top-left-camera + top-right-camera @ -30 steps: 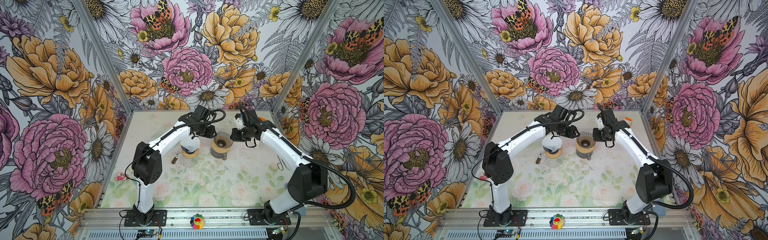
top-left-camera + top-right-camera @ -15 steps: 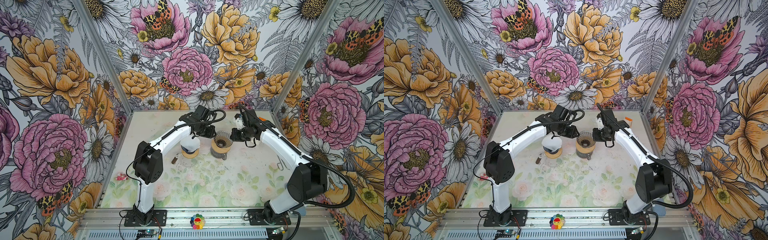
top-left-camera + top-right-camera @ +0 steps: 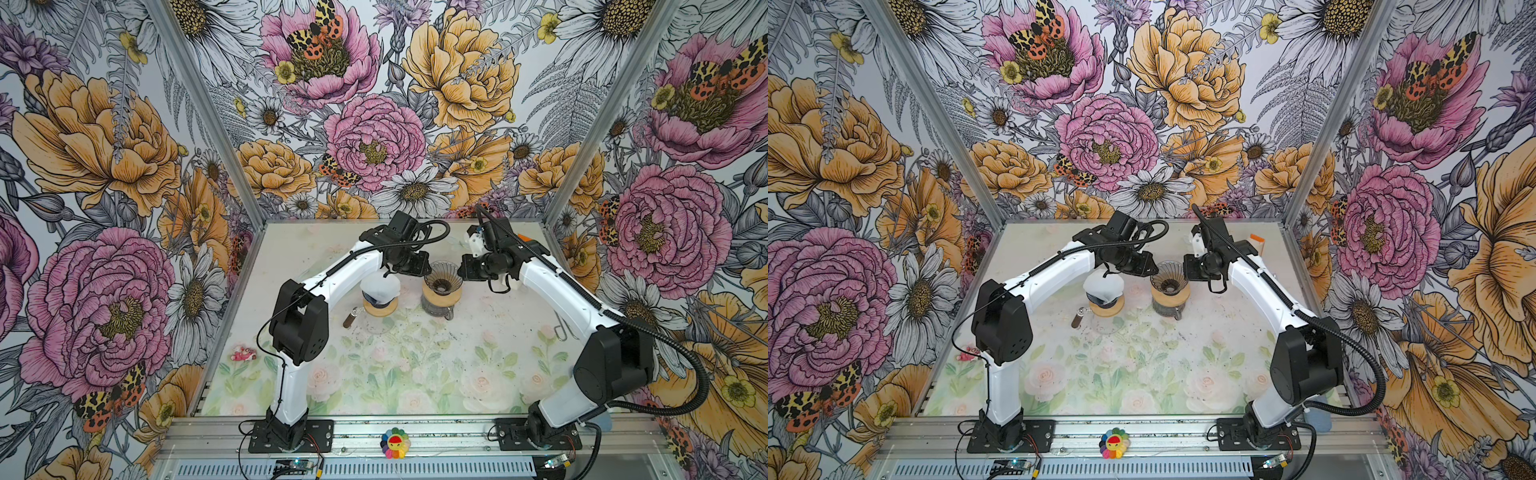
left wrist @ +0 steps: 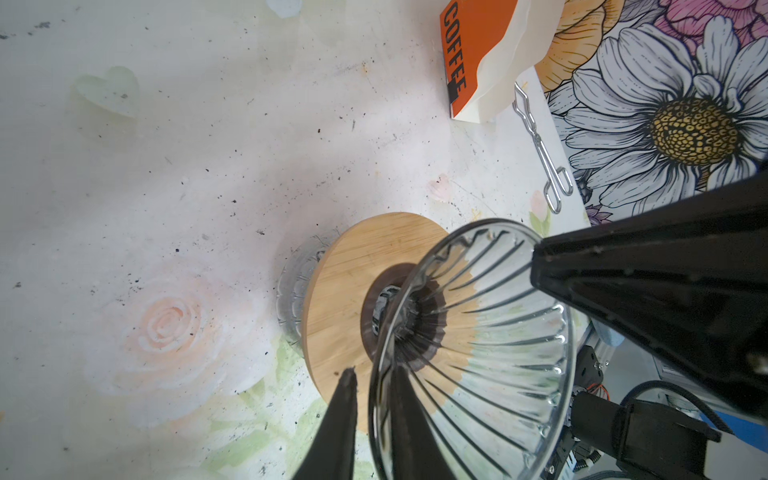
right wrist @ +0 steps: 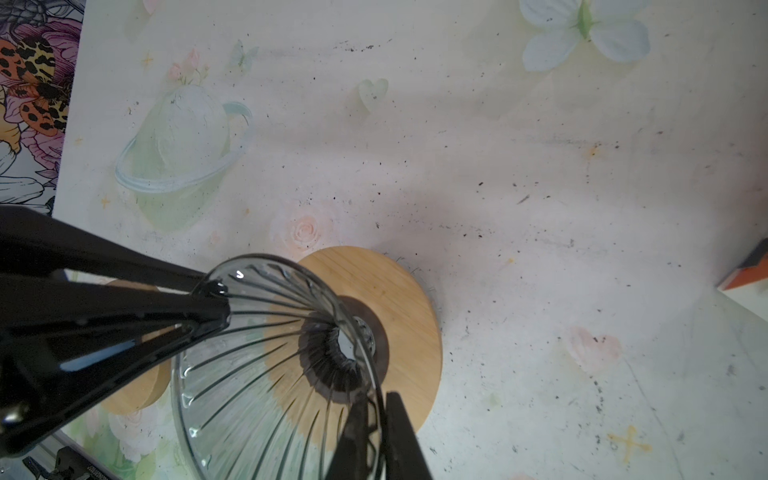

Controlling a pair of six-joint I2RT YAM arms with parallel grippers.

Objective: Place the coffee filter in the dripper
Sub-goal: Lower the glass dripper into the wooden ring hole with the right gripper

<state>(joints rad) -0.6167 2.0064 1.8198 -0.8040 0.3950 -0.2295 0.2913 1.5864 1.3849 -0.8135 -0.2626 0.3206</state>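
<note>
In both top views the two arms meet at the upper centre of the frame, over an empty ribbed glass dripper (image 3: 442, 282) (image 3: 1169, 279). The dripper sits on a round wooden collar (image 4: 353, 270) atop a glass server (image 3: 436, 306).

The left gripper (image 4: 372, 370) comes in from the left. Its fingers (image 4: 343, 424) are pressed together on the dripper's rim, one outside the glass wall and one inside the cone. The right gripper (image 5: 377, 397) comes in from the right and pinches the opposite side of the same rim in the same way, one finger on each face of the glass.

In each wrist view the other arm's gripper shows as a dark wedge clamped at the far edge of the rim.

The white paper coffee filter (image 3: 380, 286) (image 3: 1104, 286) is not in this dripper. It sits in a second dripper (image 3: 379, 300) just to the left of it in the top views, beside the left gripper and apart from both sets of fingers.

At the upper right of the left wrist view stands an orange box (image 4: 461, 54) lettered COFFEE, with pale fluted paper against it. Metal tongs (image 4: 540, 153) lie just below the box on the speckled bench (image 3: 415, 374)
</note>
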